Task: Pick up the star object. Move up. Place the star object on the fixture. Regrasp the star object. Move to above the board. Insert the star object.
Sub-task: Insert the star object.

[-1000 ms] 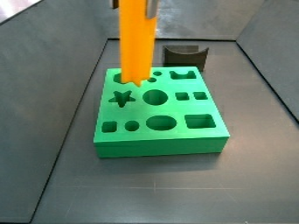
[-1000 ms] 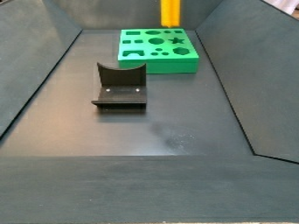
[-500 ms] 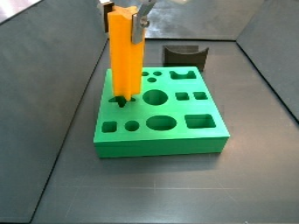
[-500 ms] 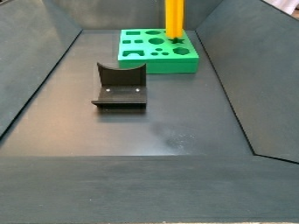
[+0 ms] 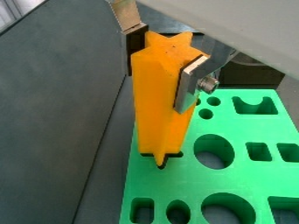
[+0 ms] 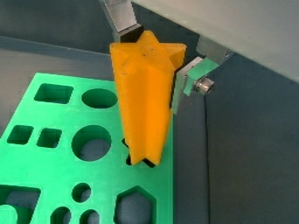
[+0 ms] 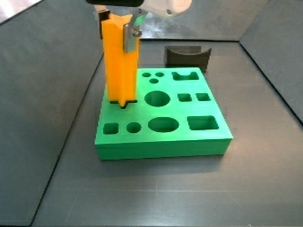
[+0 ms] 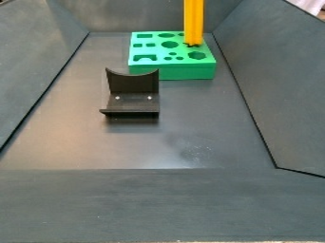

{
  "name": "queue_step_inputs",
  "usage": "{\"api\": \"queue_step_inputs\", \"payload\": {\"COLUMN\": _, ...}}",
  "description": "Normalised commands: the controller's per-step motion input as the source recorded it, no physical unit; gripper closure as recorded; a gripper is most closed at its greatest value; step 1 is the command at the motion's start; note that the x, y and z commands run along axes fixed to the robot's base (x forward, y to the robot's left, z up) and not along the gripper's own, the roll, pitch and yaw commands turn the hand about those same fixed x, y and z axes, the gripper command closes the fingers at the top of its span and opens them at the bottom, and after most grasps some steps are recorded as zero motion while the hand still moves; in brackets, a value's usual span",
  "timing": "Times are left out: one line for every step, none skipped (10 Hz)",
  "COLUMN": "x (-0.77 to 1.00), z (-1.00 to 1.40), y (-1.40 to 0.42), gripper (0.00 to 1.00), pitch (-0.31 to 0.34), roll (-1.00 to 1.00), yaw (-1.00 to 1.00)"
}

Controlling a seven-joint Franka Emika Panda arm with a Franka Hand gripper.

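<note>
While the star object [image 7: 119, 62] stands upright over the board [image 7: 166, 124], we see its lower tip just over the star-shaped cut-out near one edge of the green slab. In both wrist views the orange-yellow prism [image 5: 162, 101] shows its star-shaped top end, and its bottom is just above the dark opening in the board [image 5: 222, 188]. The gripper [image 5: 163, 54] holds the prism near its upper end, its jaws closed on the piece from two opposite sides. In a wrist view one silver finger [image 5: 191, 80] lies flat against the prism's side, with a round screw head on it. We find the same grip in a wrist view from the opposite side, where the gripper [image 6: 158, 54] clamps the star object [image 6: 146, 101] above the board [image 6: 70, 149]. In a side view the gripper [image 7: 120, 22] sits at the very top of the bar. The fixture [image 8: 129, 93] stands well apart from the board [image 8: 172, 55] on the dark floor, with nothing in its notch, and in a side view it shows behind the board as a dark block [image 7: 187, 58]. Around the star slot we see round, square and oval cut-outs, all open.
</note>
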Motion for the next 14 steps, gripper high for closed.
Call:
{"api": "queue_step_inputs", "payload": {"x": 0.01, "z": -0.03, "y": 0.0, "gripper": 1.0, "pitch": 0.0, "roll": 0.0, "yaw": -0.13}}
{"api": "queue_step_inputs", "payload": {"x": 0.13, "z": -0.07, "y": -0.01, "gripper": 1.0, "pitch": 0.0, "roll": 0.0, "yaw": -0.19}}
{"api": "queue_step_inputs", "payload": {"x": 0.24, "z": -0.01, "y": 0.0, "gripper": 1.0, "pitch": 0.0, "roll": 0.0, "yaw": -0.16}}
{"api": "queue_step_inputs", "payload": {"x": 0.22, "z": 0.0, "y": 0.0, "gripper": 1.0, "pitch": 0.0, "roll": 0.0, "yaw": -0.13}}
{"api": "queue_step_inputs", "payload": {"x": 0.13, "z": 0.0, "y": 0.0, "gripper": 1.0, "pitch": 0.0, "roll": 0.0, "yaw": -0.07}}
{"api": "queue_step_inputs", "payload": {"x": 0.03, "z": 0.0, "y": 0.0, "gripper": 1.0, "pitch": 0.003, "roll": 0.0, "yaw": 0.0}}
{"api": "queue_step_inputs", "payload": {"x": 0.0, "z": 0.0, "y": 0.0, "gripper": 1.0, "pitch": 0.011, "roll": 0.01, "yaw": 0.0}}
{"api": "queue_step_inputs", "payload": {"x": 0.0, "z": 0.0, "y": 0.0, "gripper": 1.0, "pitch": 0.0, "roll": 0.01, "yaw": 0.0}}
{"api": "queue_step_inputs", "payload": {"x": -0.01, "z": -0.1, "y": 0.0, "gripper": 1.0, "pitch": 0.0, "roll": 0.02, "yaw": 0.0}}
{"api": "queue_step_inputs", "payload": {"x": 0.0, "z": -0.02, "y": 0.0, "gripper": 1.0, "pitch": 0.0, "roll": 0.0, "yaw": 0.0}}
{"api": "queue_step_inputs", "payload": {"x": 0.0, "z": -0.03, "y": 0.0, "gripper": 1.0, "pitch": 0.0, "roll": 0.0, "yaw": 0.0}}
{"api": "queue_step_inputs", "payload": {"x": 0.02, "z": 0.0, "y": 0.0, "gripper": 1.0, "pitch": 0.0, "roll": 0.0, "yaw": 0.0}}
{"api": "queue_step_inputs", "payload": {"x": 0.0, "z": -0.17, "y": 0.0, "gripper": 1.0, "pitch": 0.0, "roll": 0.0, "yaw": 0.0}}
{"api": "queue_step_inputs", "payload": {"x": 0.0, "z": -0.24, "y": 0.0, "gripper": 1.0, "pitch": 0.0, "roll": -0.01, "yaw": 0.0}}
